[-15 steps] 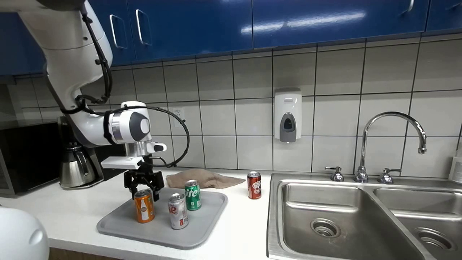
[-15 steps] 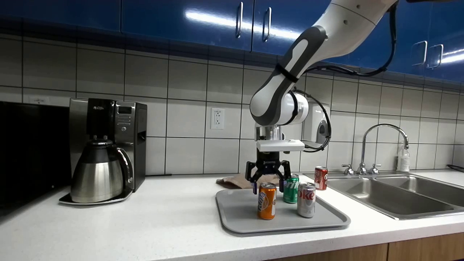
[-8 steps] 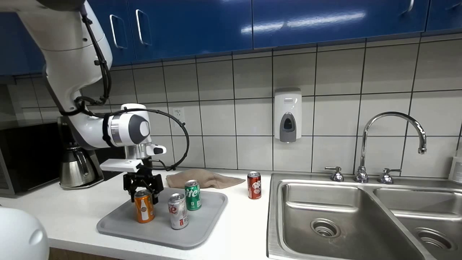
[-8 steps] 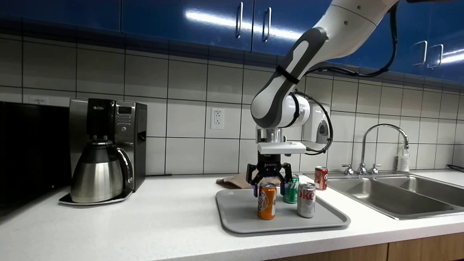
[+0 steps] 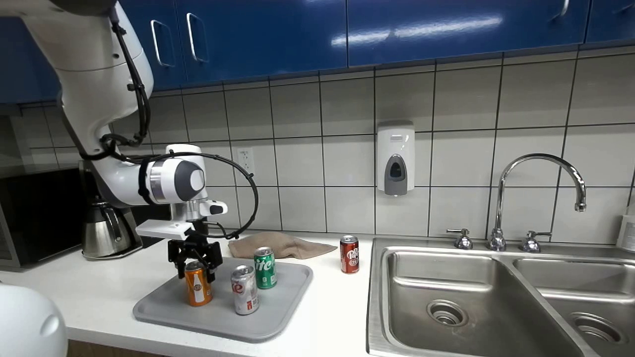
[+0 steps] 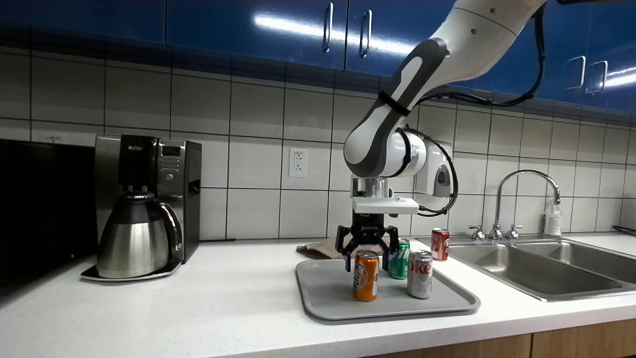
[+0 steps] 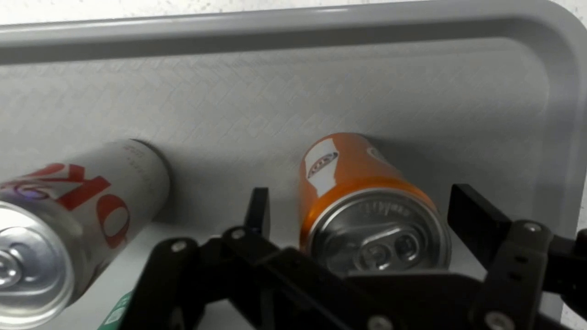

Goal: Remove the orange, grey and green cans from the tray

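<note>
The orange can stands upright on the grey tray, near its left part in both exterior views. My gripper is open above the tray, pointing down, with its fingers at about the height of the can's top. In the wrist view the fingers stand on either side of the orange can, with a gap on both sides. The silver-grey can and the green can stand upright on the tray beside it. In the wrist view only a bit of the green can shows.
A red can stands on the counter between the tray and the steel sink. A brown cloth lies behind the tray. A coffee maker with a steel carafe stands farther along the counter, beneath blue cabinets.
My gripper has come down a little toward the orange can and shifted slightly, staying open. The cans and the tray have not moved.
</note>
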Controlling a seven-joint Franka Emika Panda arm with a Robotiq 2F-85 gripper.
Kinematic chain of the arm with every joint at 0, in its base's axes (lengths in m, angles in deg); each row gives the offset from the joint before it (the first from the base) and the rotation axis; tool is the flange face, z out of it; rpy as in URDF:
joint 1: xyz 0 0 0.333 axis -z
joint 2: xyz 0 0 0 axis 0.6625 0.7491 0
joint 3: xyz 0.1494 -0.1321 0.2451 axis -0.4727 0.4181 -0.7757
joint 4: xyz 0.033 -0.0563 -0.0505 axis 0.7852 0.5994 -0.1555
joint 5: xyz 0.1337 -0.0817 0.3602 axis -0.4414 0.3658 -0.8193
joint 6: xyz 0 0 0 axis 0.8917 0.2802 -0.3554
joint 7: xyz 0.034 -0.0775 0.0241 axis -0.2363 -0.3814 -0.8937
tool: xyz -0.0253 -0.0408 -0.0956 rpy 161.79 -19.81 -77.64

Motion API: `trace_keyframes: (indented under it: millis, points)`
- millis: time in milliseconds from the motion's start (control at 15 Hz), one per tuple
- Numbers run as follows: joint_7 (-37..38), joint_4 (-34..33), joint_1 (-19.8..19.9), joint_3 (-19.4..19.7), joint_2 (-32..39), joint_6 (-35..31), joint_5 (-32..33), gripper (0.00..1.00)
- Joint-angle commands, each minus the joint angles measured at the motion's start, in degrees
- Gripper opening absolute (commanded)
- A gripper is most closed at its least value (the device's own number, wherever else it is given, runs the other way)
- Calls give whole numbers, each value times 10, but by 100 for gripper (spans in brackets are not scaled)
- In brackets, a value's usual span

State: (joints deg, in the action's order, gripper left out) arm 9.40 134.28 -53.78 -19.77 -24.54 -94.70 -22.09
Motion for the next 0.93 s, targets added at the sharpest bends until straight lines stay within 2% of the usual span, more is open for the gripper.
trace_keyframes:
  millis: [0, 67, 267, 400, 867]
  points:
    - [-4, 16, 2, -4, -14, -11, -6, 75]
    - [-5, 18, 2, -3, -15, -12, -4, 74]
    - [-6, 19, 2, -4, -15, -15, -4, 49]
    - [-9, 19, 2, -4, -15, -16, -4, 38]
    - [-17, 21, -2, -12, -46, 15, -5, 38]
